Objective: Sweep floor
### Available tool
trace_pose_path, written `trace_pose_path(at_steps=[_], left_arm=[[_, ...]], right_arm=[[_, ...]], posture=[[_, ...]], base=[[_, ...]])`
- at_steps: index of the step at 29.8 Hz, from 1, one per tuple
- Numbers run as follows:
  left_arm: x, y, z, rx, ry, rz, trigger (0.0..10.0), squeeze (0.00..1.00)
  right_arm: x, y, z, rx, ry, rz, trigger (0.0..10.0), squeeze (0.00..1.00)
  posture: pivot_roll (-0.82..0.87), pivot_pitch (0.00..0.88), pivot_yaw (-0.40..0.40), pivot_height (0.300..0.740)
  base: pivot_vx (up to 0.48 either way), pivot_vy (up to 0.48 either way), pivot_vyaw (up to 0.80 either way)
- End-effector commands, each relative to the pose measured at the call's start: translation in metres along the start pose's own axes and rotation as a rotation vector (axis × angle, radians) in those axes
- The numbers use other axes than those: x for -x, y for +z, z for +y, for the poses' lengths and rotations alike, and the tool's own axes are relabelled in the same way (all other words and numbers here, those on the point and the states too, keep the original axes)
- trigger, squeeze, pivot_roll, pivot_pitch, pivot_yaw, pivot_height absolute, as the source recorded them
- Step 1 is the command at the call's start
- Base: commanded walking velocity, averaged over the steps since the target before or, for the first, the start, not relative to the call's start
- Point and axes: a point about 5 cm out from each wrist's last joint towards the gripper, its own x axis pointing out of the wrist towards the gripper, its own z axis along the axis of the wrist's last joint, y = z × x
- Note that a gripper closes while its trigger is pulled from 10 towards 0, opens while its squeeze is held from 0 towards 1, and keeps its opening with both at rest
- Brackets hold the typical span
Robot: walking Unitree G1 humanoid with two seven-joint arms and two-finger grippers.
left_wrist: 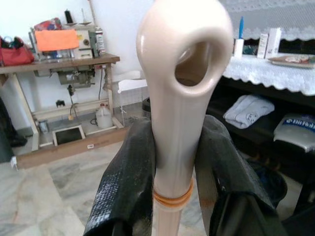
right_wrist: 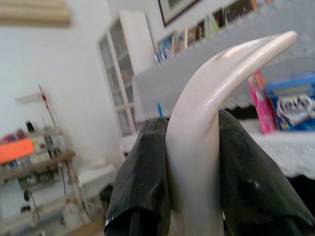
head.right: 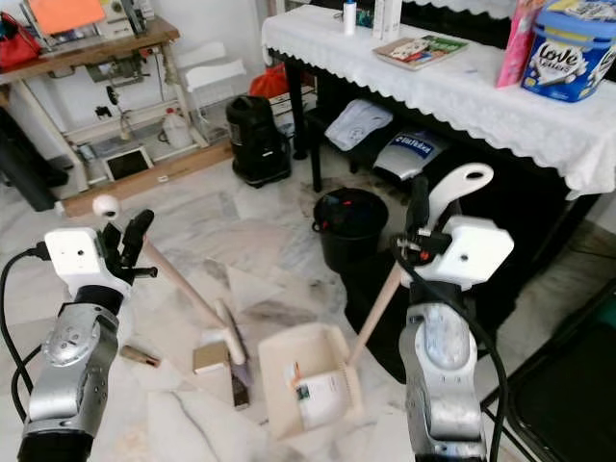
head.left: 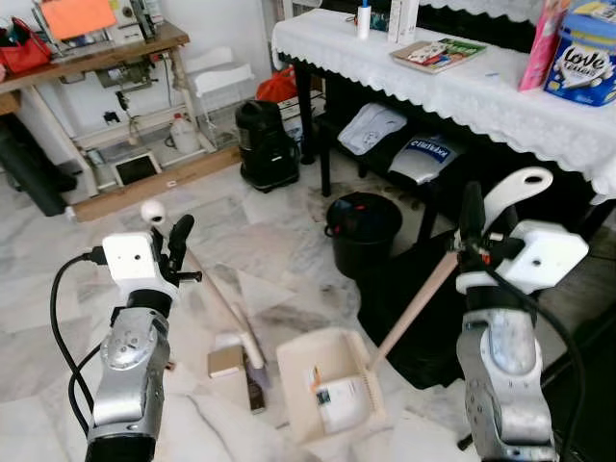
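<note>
Cream dustpan (head.left: 332,383) rests on the marble floor (head.left: 241,231) between my arms and already holds paper. Left gripper (head.left: 166,241) pinches the broom (head.left: 226,313) handle, right gripper (head.left: 472,226) pinches the dustpan's. Scraps (head.left: 226,361) remain beside it, so I judge sweeping unfinished.

1. Head stereo pair: high, angled down at marble floor (head.left: 260,241), both arms in frame.
2. Wrist cams: very close, sighting along own fingers.
3. Shared by all: sewing table (left_wrist: 74,61), white-clothed table (right_wrist: 290,147).
</note>
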Motion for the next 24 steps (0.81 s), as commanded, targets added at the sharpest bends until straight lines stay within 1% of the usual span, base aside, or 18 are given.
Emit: trace_pose_path(at_steps=[1,4,6,8,11,13,15,16,18,20,22,23,24], left_arm=[[0.001,0.012,0.002,-0.010,0.028,-0.074,10.0,0.00],[0.007,0.011,0.002,-0.011,0.043,-0.078,10.0,0.00],[0.008,0.012,0.003,-0.011,0.051,-0.082,10.0,0.00],[0.006,0.013,0.000,-0.014,0.034,-0.092,10.0,0.00],[-0.005,0.017,-0.012,-0.025,-0.027,-0.116,10.0,0.00],[-0.013,0.021,-0.017,-0.025,-0.035,-0.133,10.0,0.00],[-0.014,0.022,-0.018,-0.014,-0.041,-0.135,10.0,0.00],[-0.015,0.020,-0.020,0.006,-0.052,-0.115,10.0,0.00],[-0.015,0.018,-0.021,0.030,-0.060,-0.102,10.0,0.00],[-0.021,0.015,-0.027,0.049,-0.081,-0.088,10.0,0.00],[-0.025,0.014,-0.036,0.044,-0.111,-0.085,10.0,0.00],[-0.027,0.015,-0.037,0.076,-0.100,-0.084,10.0,0.00],[-0.031,0.016,-0.036,0.086,-0.096,-0.084,10.0,0.00]], right_arm=[[-0.008,0.010,0.005,-0.034,0.019,-0.055,10.0,0.00],[-0.011,0.004,0.000,-0.009,0.014,-0.038,10.0,0.00],[-0.014,0.003,-0.001,-0.013,0.000,-0.040,10.0,0.00],[-0.015,0.001,-0.001,-0.011,-0.003,-0.034,10.0,0.00],[-0.019,-0.003,-0.003,-0.006,-0.014,-0.025,10.0,0.00],[-0.023,-0.001,-0.005,0.001,-0.026,-0.033,10.0,0.00],[-0.022,0.004,-0.008,0.010,-0.051,-0.056,10.0,0.00],[-0.019,0.008,-0.011,0.006,-0.072,-0.071,10.0,0.00],[-0.017,0.009,-0.011,-0.002,-0.086,-0.079,10.0,0.00],[-0.017,0.009,-0.011,0.007,-0.092,-0.090,10.0,0.00],[-0.016,0.010,-0.014,0.006,-0.117,-0.101,10.0,0.00],[-0.016,0.011,-0.014,0.002,-0.126,-0.105,10.0,0.00],[-0.014,0.013,-0.015,0.005,-0.129,-0.111,10.0,0.00]], posture=[[-0.03,0.000,0.035,0.740],[-0.03,0.000,0.032,0.740],[-0.02,0.000,0.030,0.740],[-0.02,0.000,0.029,0.740],[-0.03,0.000,0.036,0.740],[-0.08,0.000,0.051,0.740],[-0.12,0.000,0.075,0.740],[-0.15,0.000,0.096,0.740],[-0.16,0.000,0.101,0.740],[-0.17,0.000,0.113,0.740],[-0.19,0.000,0.132,0.740],[-0.21,0.000,0.143,0.740],[-0.22,0.000,0.149,0.740]], base=[[0.000,0.000,0.00],[0.000,0.000,0.00],[0.000,0.000,0.00],[0.000,0.000,0.00],[0.000,0.000,0.00],[0.000,0.000,0.00],[0.000,0.000,0.00],[0.000,0.000,0.00],[0.000,0.000,0.00],[0.000,0.000,0.00],[0.000,0.000,0.00],[0.000,0.000,0.00],[0.000,0.000,0.00]])
